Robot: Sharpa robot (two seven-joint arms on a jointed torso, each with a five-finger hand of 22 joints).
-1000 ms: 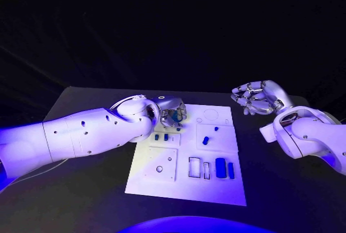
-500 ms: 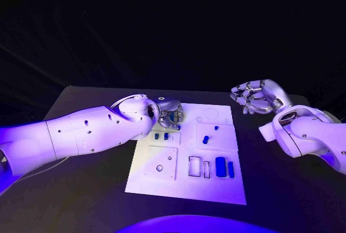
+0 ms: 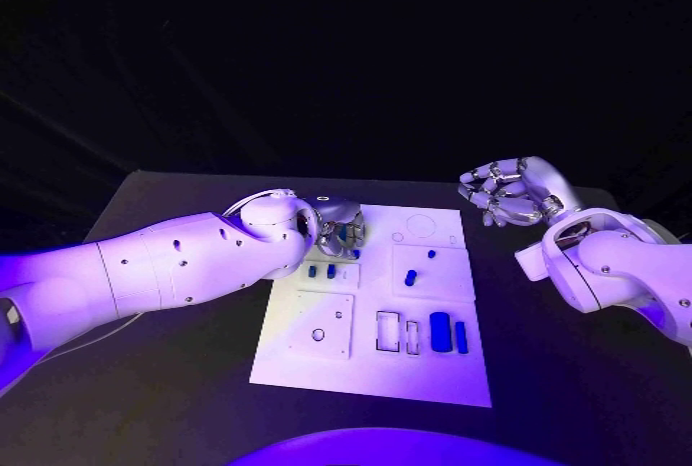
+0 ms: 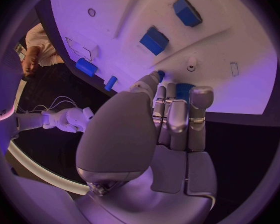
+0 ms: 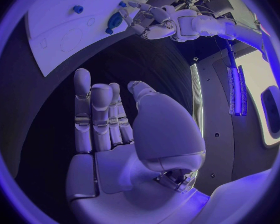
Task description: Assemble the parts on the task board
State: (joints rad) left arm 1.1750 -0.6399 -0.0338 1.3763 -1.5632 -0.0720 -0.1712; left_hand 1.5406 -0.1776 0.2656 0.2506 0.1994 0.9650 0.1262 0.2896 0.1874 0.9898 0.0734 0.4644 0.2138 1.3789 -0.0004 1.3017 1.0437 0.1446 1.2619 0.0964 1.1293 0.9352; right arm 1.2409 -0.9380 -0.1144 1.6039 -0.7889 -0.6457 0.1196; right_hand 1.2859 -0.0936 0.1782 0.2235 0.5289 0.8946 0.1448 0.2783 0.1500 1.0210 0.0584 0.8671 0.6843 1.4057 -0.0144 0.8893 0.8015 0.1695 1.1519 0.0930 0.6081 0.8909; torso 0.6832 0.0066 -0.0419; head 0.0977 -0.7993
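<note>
A white task board (image 3: 433,371) lies lengthwise in the middle of a black table (image 3: 159,396), with bare tabletop on all sides of it. No brand marks or readable writing appear on the board or arms; the board carries only outlined rectangles, circles and small holes.

The left hand (image 3: 340,230) hovers over the board's far left corner, its fingers (image 4: 177,115) drawn together and pointing down at the surface. A fingertip touches a small blue part (image 4: 160,75) there, and a second blue part (image 4: 184,90) sits just behind the fingers; whether the hand actually grips either one cannot be told. The left arm crosses the table's left side and hides part of the board's left edge.

Other blue parts sit in the board: two small ones (image 3: 322,272) just beside the left hand, two right of the middle, and two taller ones (image 3: 449,333) near the right edge.

The right hand (image 3: 505,194) is raised off the board's far right corner, well apart from it, fingers loosely curled and spread, holding nothing.
</note>
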